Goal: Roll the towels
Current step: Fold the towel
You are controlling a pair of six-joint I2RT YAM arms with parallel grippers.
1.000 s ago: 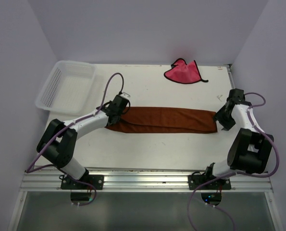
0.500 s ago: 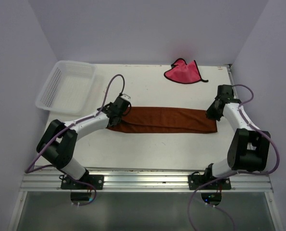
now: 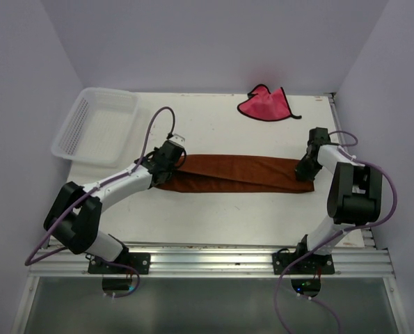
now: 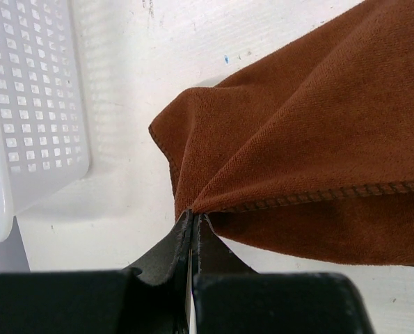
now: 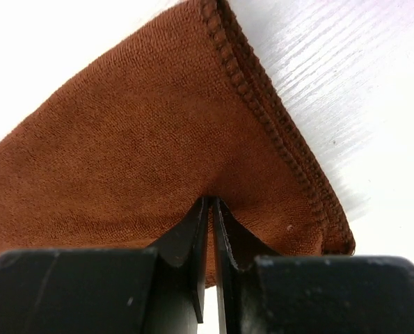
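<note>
Our left tool [image 4: 193, 221] pinches one end of the brown towel [image 3: 234, 172]; our right tool [image 5: 211, 209] pinches the other end.

Left gripper [image 4: 193, 217] pinched tight, right gripper [image 5: 211, 203] too (arms outstretched)

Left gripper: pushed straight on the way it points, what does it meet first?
The rust-brown towel: the left gripper is shut on its edge, folds bunched right ahead. The white mesh basket lies off-line.
</note>
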